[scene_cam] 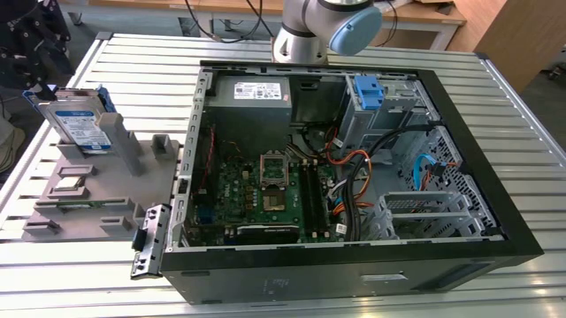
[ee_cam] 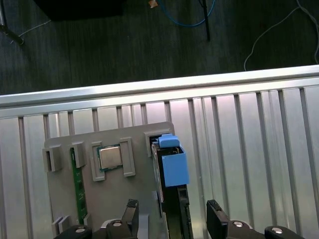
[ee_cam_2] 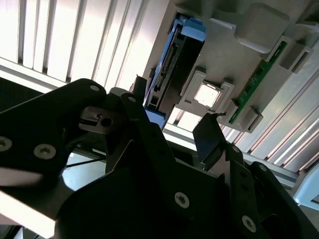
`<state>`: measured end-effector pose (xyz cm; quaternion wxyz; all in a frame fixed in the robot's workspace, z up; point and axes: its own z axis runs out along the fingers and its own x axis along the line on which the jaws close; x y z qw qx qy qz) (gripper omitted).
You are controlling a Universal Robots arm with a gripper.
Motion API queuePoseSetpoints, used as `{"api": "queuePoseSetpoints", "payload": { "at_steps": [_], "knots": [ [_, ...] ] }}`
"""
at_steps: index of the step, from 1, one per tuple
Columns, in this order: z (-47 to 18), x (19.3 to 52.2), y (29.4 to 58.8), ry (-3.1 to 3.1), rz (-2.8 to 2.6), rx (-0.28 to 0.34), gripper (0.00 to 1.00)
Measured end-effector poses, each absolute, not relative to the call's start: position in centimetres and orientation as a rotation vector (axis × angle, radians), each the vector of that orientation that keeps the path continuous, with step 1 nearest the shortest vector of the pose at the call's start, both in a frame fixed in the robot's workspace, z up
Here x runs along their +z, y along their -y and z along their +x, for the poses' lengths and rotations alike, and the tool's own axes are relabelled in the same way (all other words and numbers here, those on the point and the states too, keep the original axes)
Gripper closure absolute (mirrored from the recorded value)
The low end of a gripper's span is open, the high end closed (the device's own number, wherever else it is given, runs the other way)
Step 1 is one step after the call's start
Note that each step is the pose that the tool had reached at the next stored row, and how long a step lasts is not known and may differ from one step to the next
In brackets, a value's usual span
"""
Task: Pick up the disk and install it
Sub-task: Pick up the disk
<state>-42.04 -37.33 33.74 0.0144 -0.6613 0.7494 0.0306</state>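
The disk (scene_cam: 78, 124) stands on edge in a grey holder (scene_cam: 97, 192) at the exterior view's left. It is a silver drive with a white and blue label, framed by a blue carrier. In the first wrist view I look along its top edge (ee_cam: 173, 196), with the blue bracket (ee_cam: 174, 168) at the far end. My gripper (ee_cam: 172, 215) is open just above the disk, one dark finger (ee_cam: 130, 213) on each side and not touching it. The second wrist view shows the disk (ee_cam_2: 167, 64) beyond the fingertips (ee_cam_2: 137, 87).
The holder also carries a processor chip (ee_cam: 110, 158) and a green memory stick (ee_cam: 77, 184). An open computer case (scene_cam: 495, 218) lies at the exterior view's right, with a blue caddy (scene_cam: 367, 93), a grey power supply (scene_cam: 256, 89) and cables inside. The table is slatted metal (ee_cam: 259, 149).
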Motion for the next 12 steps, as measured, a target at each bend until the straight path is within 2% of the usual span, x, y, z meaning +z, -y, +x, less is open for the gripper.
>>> {"api": "queuePoseSetpoints", "payload": {
  "at_steps": [12],
  "knots": [
    [-42.0,32.2,37.3,-2.321,-2.073,0.096,0.35]
  ]
}}
